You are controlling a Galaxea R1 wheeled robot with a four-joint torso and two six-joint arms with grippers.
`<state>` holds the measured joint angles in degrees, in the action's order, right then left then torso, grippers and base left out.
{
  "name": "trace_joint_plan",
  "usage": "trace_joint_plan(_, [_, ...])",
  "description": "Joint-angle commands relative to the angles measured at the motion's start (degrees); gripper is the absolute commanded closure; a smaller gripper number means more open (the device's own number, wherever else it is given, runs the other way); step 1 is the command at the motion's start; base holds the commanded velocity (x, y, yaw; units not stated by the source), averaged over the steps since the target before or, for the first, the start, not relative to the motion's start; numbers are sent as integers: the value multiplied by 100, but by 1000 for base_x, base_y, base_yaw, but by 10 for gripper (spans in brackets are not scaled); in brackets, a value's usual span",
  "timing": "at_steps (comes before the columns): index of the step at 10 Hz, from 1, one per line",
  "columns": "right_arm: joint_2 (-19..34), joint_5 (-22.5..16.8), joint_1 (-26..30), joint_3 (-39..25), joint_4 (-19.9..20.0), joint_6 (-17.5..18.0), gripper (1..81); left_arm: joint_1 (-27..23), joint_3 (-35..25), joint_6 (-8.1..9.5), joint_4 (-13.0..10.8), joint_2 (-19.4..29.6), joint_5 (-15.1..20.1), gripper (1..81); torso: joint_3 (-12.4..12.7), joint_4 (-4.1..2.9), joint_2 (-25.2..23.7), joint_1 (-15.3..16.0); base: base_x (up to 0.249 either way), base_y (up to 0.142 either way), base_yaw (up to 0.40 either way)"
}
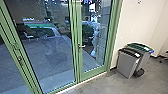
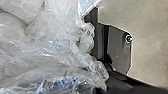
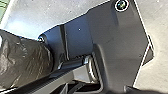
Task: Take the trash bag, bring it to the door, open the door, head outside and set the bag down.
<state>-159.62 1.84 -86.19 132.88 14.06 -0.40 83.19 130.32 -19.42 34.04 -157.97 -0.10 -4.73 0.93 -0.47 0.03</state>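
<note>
Your main worry at the glazed, green-framed door (image 1: pixel 79 62), which looks shut, is the loose, clear plastic of the trash bag (image 2: pixel 47 50): its folds could snag on the lever handle (image 1: pixel 82 46) or be pinched at the frame as you open up, and thin film under a pull could tear or slip free. The pale sill (image 1: pixel 83 83) might jolt your wheels, and the grey bins (image 1: pixel 128 63) beside the door could be bumped if you swing wide. The bag bulges close to your left claw, overlapping the robot's dark plate (image 2: pixel 118 47); you cannot tell whether either claw, left or right, is spread or closed. Near your right claw is dark, crinkled material (image 3: pixel 23 61), possibly plastic, which you cannot identify.
</note>
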Motion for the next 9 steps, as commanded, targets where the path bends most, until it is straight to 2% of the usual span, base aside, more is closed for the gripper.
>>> trace_joint_plan(1, [34,-360,246,52,-70,-13,10,-263,-68,-18,-55,72,423,811,0,0,0,0,150,-62,0])
trace_joint_plan(9, [-37,-360,246,167,-70,-13,10,-263,-68,-18,-81,72,423,811,0,0,0,-2,150,-62,0])
